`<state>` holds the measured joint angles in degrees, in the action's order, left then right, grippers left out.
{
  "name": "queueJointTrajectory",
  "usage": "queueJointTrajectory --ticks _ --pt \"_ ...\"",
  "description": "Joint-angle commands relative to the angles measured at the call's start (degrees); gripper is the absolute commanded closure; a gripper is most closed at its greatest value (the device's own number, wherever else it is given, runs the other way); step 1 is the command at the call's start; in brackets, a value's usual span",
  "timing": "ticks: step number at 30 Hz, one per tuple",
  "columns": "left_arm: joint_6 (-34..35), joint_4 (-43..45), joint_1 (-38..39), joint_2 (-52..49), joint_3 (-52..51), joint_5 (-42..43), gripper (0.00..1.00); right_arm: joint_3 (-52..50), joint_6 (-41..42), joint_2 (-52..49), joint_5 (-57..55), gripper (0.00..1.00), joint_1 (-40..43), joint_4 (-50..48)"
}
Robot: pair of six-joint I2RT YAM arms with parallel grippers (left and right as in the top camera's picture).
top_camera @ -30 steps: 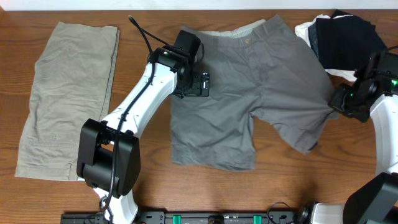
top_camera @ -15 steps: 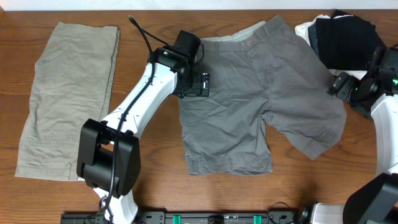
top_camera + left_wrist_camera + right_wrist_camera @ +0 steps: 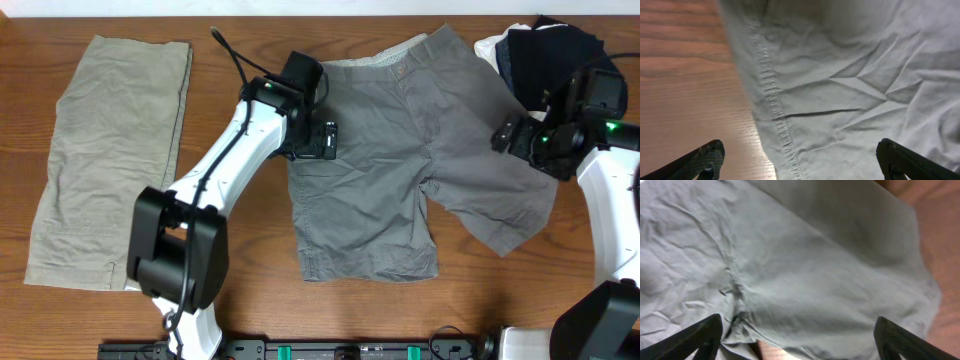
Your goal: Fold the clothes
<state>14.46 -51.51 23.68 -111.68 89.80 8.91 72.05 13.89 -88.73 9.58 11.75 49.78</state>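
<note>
Both grippers [image 3: 800, 157] [image 3: 797, 332] seemingly over grey shorts [image 3: 400, 150]

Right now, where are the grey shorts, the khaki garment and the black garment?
grey shorts [image 3: 400, 150]: overhead view, front panel below the waistband.
khaki garment [image 3: 110, 150]: overhead view, middle of the fabric.
black garment [image 3: 555, 58]: overhead view, its centre.

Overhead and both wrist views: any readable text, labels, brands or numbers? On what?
No readable text in any view.
Shorts: no label or print showing.
Khaki garment: none.
Dark pile: none.
Black module on the left arm: any marking is too small to read.
</note>
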Motion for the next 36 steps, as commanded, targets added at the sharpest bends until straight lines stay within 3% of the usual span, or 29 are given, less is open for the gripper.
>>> queueJointTrajectory --ticks 1,3,6,13,17,24,29,36 --pt "-4.2 0.5 -0.1 -4.4 -0.5 2.5 0.02 1.0 -1.1 0.3 1.4 0.09 -1.6 -1.3" --pt "-4.4 2.1 -0.1 -5.9 -0.4 2.5 0.01 1.0 -1.1 0.3 1.4 0.14 -2.1 -1.7" --pt "-5.6 6.5 -0.1 -7.4 -0.4 2.5 0.07 1.0 -1.1 0.3 1.4 0.20 -2.5 -1.9" --pt "-23.2 25.8 -0.1 -10.6 -0.4 2.5 0.12 1.0 -1.1 0.3 1.4 0.20 -2.6 -2.2" --pt "-25.9 32.5 -0.1 -13.4 -0.4 2.5 0.13 1.0 -1.1 0.3 1.4 0.19 -2.6 -1.9" --pt "-29.7 35.7 -0.2 -15.6 -0.4 2.2 0.23 1.0 -0.7 0.3 1.4 0.19 -2.6 -1.3" --pt "-28.3 36.2 -0.3 -16.8 -0.4 -1.7 0.43 1.0 -0.7 0.3 1.4 0.19 -2.6 -1.3" --pt "-21.0 29.2 -2.3 -17.2 -0.4 -7.6 0.43 1.0 -0.7 0.3 1.4 0.18 -2.6 -1.3"
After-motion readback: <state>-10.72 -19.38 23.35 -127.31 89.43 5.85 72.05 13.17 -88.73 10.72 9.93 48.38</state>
